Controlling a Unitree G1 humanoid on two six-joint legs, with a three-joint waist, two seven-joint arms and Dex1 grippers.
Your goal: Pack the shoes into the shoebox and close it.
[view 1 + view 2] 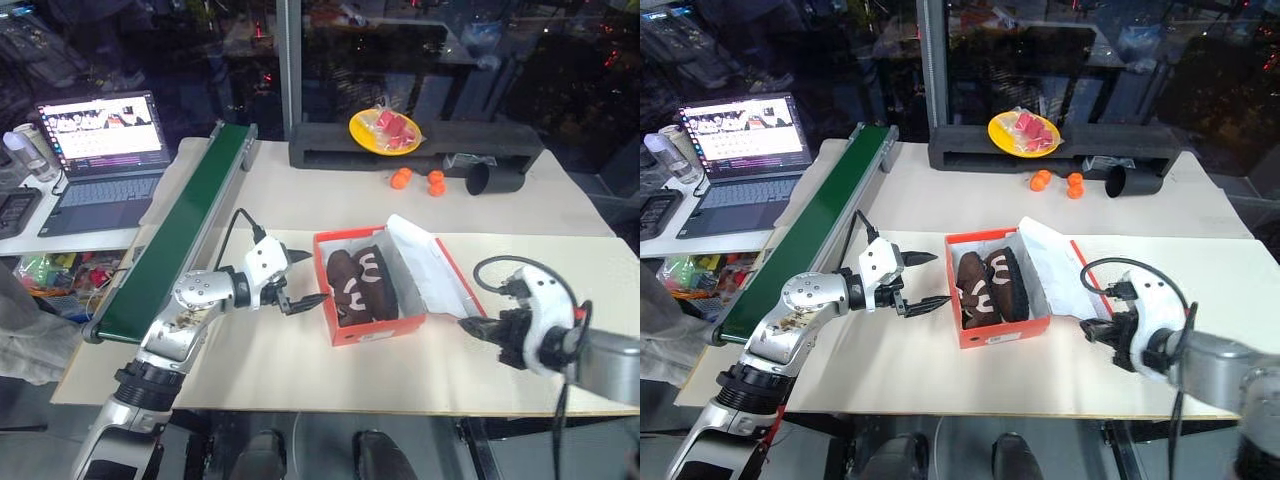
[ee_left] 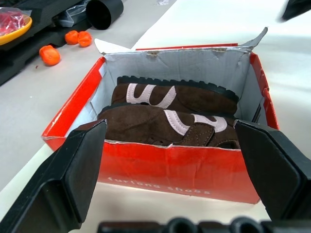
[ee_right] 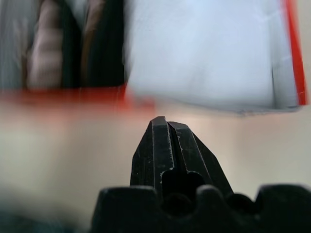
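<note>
The orange-red shoebox stands open in the middle of the table. Both dark brown shoes with pale markings lie side by side inside it. Its lid leans back to the right, white inside showing. My left gripper hangs open just left of the box, fingers pointing at its left wall; in the left wrist view the fingers frame the box and the shoes. My right gripper is shut and empty, low over the table right of the box, below the lid's front corner.
A green conveyor belt runs along the table's left side, with a laptop beyond it. At the back stand a black tray with a yellow plate, three small orange balls and a black cup on its side.
</note>
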